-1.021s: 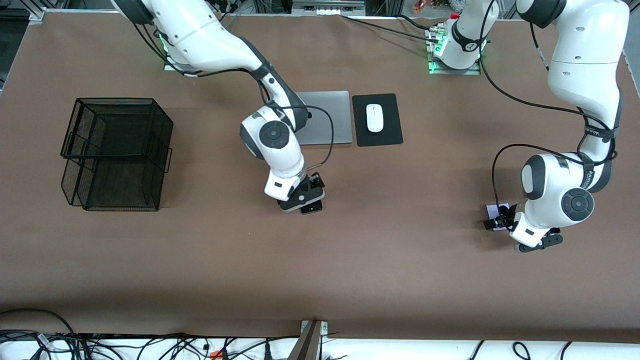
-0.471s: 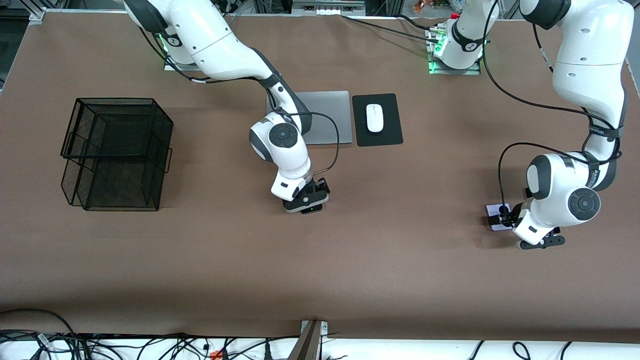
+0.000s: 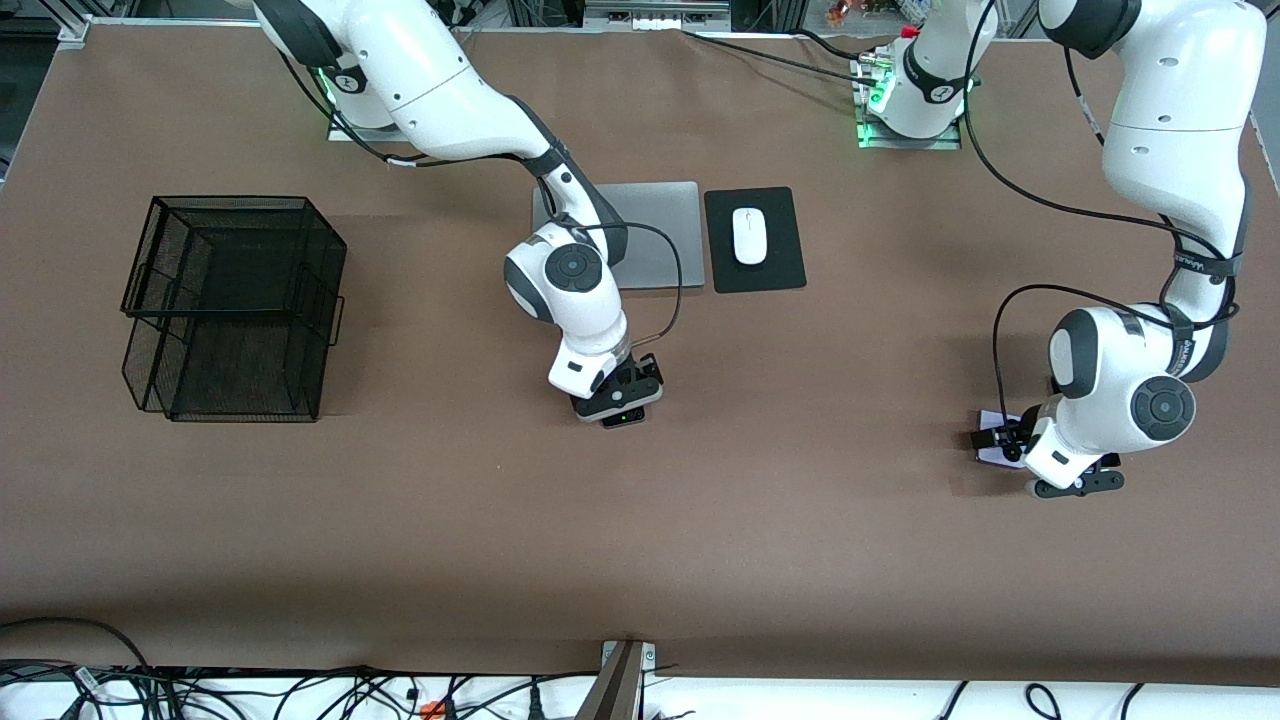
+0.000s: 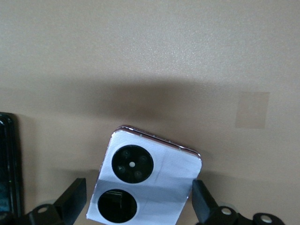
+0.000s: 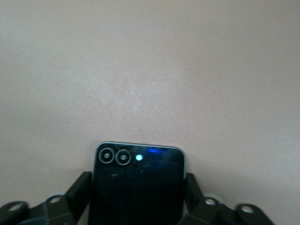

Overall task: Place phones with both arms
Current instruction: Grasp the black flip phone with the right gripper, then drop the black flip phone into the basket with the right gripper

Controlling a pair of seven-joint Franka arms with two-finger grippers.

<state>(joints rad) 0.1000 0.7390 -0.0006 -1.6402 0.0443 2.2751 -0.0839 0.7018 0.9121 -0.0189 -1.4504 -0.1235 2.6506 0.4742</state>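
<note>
A small black flip phone (image 3: 627,419) (image 5: 138,173) lies on the brown table mid-way along it, nearer the front camera than the laptop. My right gripper (image 3: 620,408) (image 5: 138,199) is down over it, with a finger just off each of its sides. Toward the left arm's end lies the pale-lilac flip phone (image 3: 998,456) (image 4: 150,180) with two black circles. My left gripper (image 3: 1002,440) (image 4: 136,206) is low over it, open, a finger standing off each side. Beside the lilac phone, a slim black slab phone (image 4: 7,164) shows only at the left wrist view's edge.
A black wire-mesh stacked tray (image 3: 235,305) stands toward the right arm's end. A silver laptop (image 3: 660,235) and a white mouse (image 3: 749,235) on a black pad (image 3: 755,278) lie farther from the front camera. A tape patch (image 4: 252,110) marks the table near the lilac phone.
The right gripper has shifted slightly toward the left arm's end and its fingers are starting to close on the black flip phone. The left gripper has settled lower over the lilac phone, still open.
</note>
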